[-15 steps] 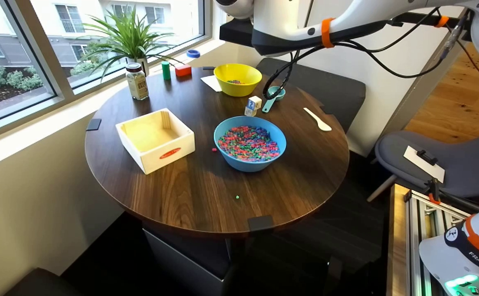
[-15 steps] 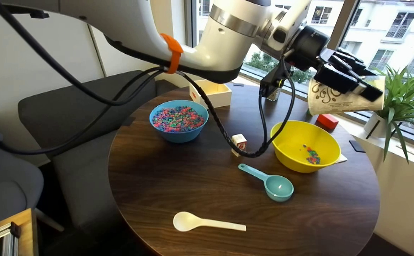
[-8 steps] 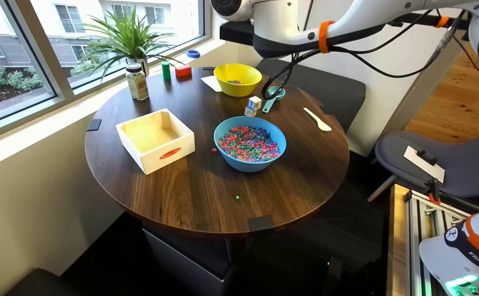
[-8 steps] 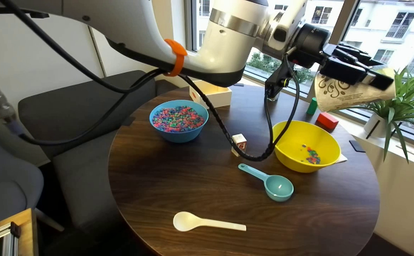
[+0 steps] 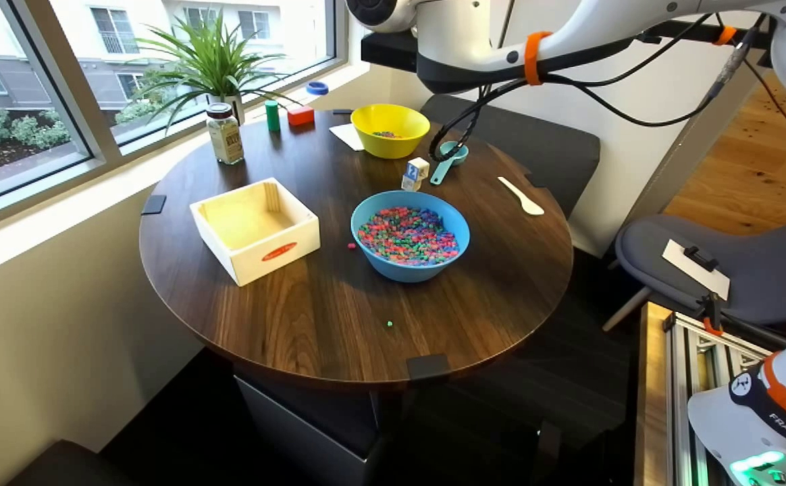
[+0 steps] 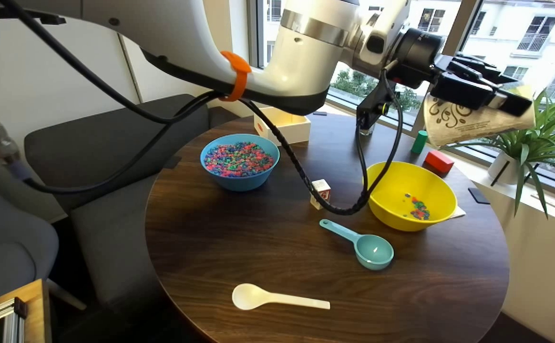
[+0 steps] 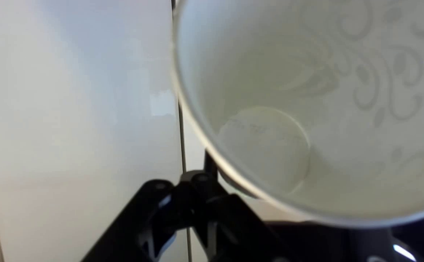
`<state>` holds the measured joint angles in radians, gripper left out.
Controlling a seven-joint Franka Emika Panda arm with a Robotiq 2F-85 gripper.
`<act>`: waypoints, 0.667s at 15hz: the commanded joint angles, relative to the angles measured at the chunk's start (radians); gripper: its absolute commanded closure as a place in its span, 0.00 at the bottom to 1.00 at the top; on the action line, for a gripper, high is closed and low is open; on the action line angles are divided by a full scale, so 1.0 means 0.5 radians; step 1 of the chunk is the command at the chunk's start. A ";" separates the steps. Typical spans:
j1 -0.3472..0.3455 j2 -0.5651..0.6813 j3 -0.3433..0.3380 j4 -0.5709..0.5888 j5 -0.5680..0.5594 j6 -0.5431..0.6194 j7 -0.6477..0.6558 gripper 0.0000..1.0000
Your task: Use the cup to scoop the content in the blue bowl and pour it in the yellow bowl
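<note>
My gripper [image 6: 515, 93] is shut on the white cup [image 6: 463, 121], high up beyond the yellow bowl [image 6: 387, 190] in an exterior view. The patterned cup lies nearly on its side, its wide mouth towards the left. Looking into the cup [image 7: 343, 127] in the wrist view, I see a bare inside; the fingertips are hidden behind it. The blue bowl [image 5: 406, 272] holds a large heap of the content [image 5: 406, 236], coloured bits. A small cluster of the content [image 6: 419, 209] lies at the bottom of the yellow bowl. Gripper and cup are out of view in an exterior view.
A wooden box [image 5: 275, 250], letter blocks [image 6: 320, 193], a light blue scoop [image 6: 374, 250] and a pale spoon [image 6: 277, 299] share the round table. Near the window stand a jar [image 5: 225, 135], a red block [image 6: 438, 162] and a plant [image 5: 214, 61]. The arm's cable [image 6: 301, 178] hangs low over the blocks.
Gripper and cup have moved to the right and slightly up in an exterior view, with a small change of tilt. The bowls and the bits in them look the same.
</note>
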<state>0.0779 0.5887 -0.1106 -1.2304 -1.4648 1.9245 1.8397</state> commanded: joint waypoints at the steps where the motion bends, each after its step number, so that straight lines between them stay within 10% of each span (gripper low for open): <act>1: -0.066 -0.097 0.087 -0.048 0.203 -0.048 -0.052 0.62; 10: -0.183 -0.342 0.163 -0.180 1.043 0.012 -0.438 0.62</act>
<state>0.0113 0.4835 -0.0513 -1.2501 -1.0764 1.9186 1.6904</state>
